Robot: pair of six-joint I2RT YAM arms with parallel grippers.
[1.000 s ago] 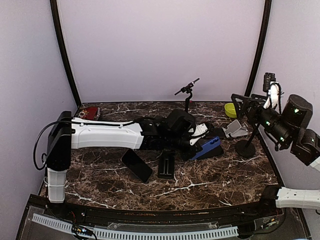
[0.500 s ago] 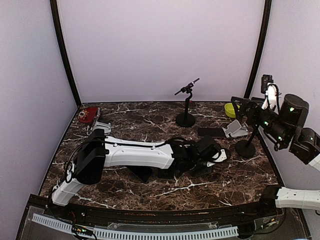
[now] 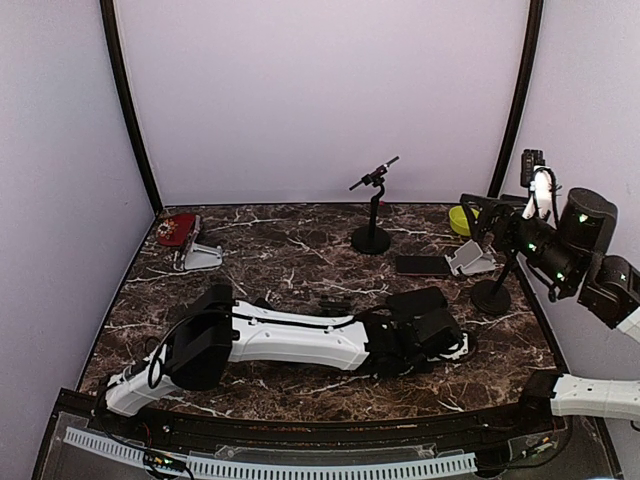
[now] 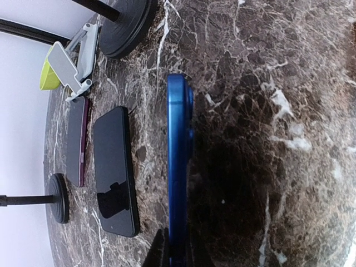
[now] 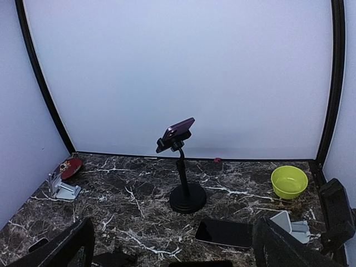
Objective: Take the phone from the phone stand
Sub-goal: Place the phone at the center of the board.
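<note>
one blue phone [image 4: 179,156] in left gripper [image 4: 177,253], two flat phones [image 4: 114,169] [image 4: 76,139], one bowl [image 4: 49,78]

Our table [image 3: 290,250] is dark brown marble, veined with white. Edge-on in the left wrist view we see a bright blue phone [image 4: 179,167]; beside it lie a glossy black phone [image 4: 114,172] and a dark maroon-edged phone [image 4: 76,139]. The folding stand [image 4: 61,64] is pale grey and the bowl [image 5: 289,181] lime green. From the right wrist we see a purple phone [image 5: 177,131] on a black pole stand [image 5: 186,194]. The left arm [image 3: 290,338] is white with black joints; the walls [image 3: 320,90] are pale lilac.
</note>
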